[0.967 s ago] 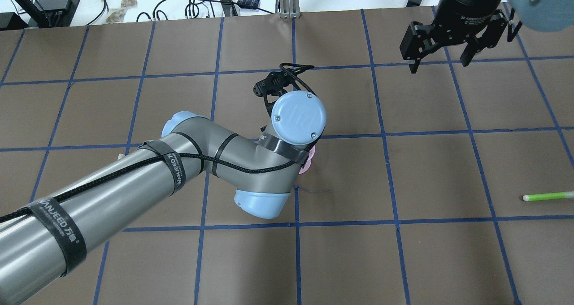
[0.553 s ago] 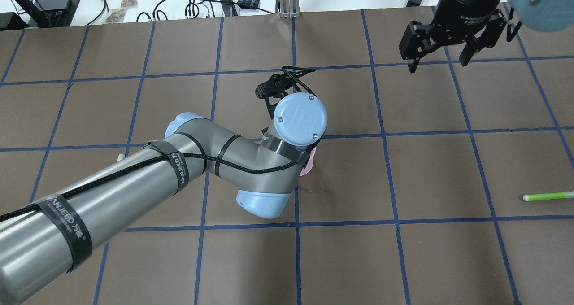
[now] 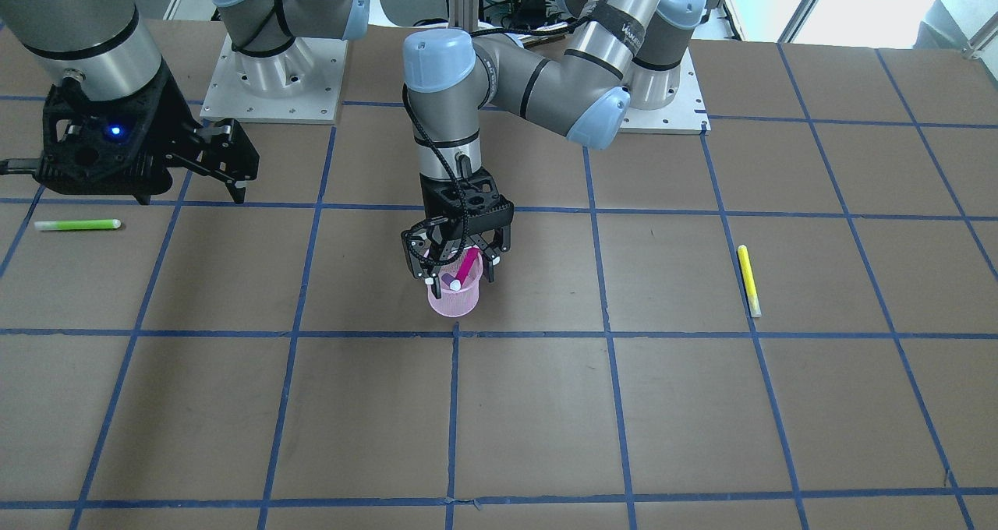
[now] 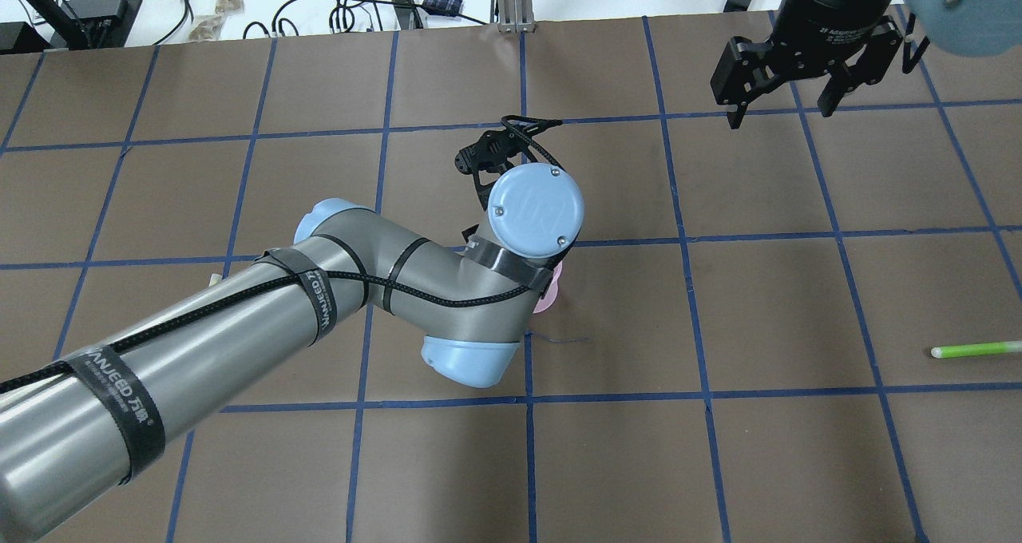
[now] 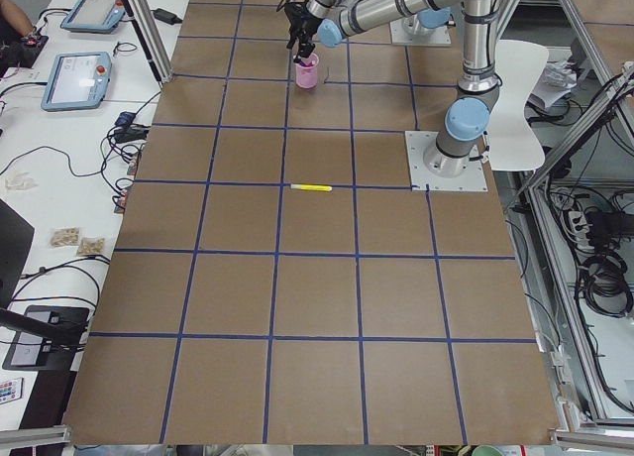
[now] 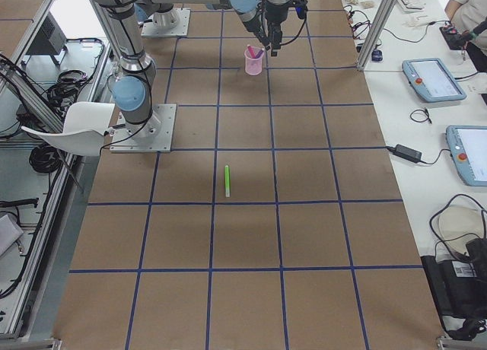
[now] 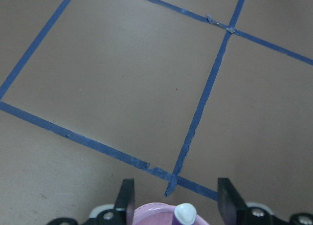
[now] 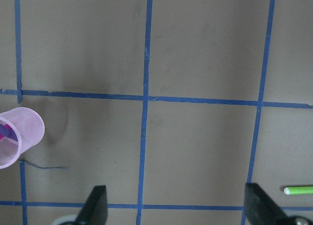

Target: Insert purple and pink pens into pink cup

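The pink mesh cup (image 3: 453, 299) stands near the table's middle. A pink pen (image 3: 468, 264) and a purple pen with a white cap (image 3: 454, 284) lean inside it. My left gripper (image 3: 458, 273) is open and hangs straight over the cup, its fingers on either side of the pens' tops. The left wrist view shows the cup rim (image 7: 154, 213) and the purple pen's cap (image 7: 186, 213) between the spread fingers (image 7: 125, 199). In the overhead view the left arm hides all of the cup but its edge (image 4: 552, 296). My right gripper (image 4: 784, 105) is open and empty, far off.
A green pen (image 3: 76, 224) lies near the right gripper and also shows in the overhead view (image 4: 976, 350). A yellow pen (image 3: 748, 280) lies on the robot's left side of the cup. Blue tape marks a grid on the brown table.
The left wrist has shifted very slightly over the cup. The right gripper has stayed in place.
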Controlling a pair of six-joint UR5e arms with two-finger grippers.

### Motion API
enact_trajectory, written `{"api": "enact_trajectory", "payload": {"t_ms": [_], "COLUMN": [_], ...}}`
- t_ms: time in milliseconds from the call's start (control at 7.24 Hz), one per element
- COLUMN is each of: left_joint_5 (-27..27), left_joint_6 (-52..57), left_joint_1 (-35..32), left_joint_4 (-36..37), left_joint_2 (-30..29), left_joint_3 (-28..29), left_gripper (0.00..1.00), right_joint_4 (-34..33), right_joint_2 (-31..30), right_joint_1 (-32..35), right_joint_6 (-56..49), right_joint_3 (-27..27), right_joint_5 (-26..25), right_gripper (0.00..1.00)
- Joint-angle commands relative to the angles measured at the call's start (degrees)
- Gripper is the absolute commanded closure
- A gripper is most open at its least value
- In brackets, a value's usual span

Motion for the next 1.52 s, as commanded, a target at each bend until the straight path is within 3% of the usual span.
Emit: {"api": "enact_trajectory", "payload": {"t_ms": [0, 276, 553, 829, 967, 1382], "left_joint_5": [-0.1, -0.8, -7.1, -12.3, -13.0, -18.5], "left_joint_6": [1.0, 10.9, 22.8, 35.5, 39.0, 46.9], "left_joint_1": [0.0, 2.7, 10.0, 18.8, 23.0, 30.6], "left_joint_4": [0.2, -4.1, -22.5, -38.3, -44.4, -53.4], "left_joint_2": [1.0, 2.9, 5.8, 9.7, 12.0, 16.8], "left_joint_3": [0.3, 3.6, 11.0, 16.3, 16.9, 16.4], "left_gripper": [0.00, 0.00, 0.00, 0.00, 0.00, 0.00], "right_joint_4": [-0.1, 0.1, 0.4, 0.4, 0.5, 0.5], "right_joint_2": [0.0, 0.0, -0.2, -0.6, -1.0, -1.0], "right_joint_1": [0.1, 0.2, 0.7, 1.0, 1.0, 0.9], "right_joint_6": [0.1, 0.9, -0.1, 0.2, 0.5, 0.6], "right_joint_3": [0.0, 0.0, -0.2, -0.1, -0.3, -1.0], "right_joint_5": [0.0, 0.1, 0.2, 4.5, 5.0, 4.8], "right_gripper": [0.00, 0.00, 0.00, 0.00, 0.00, 0.00]}}
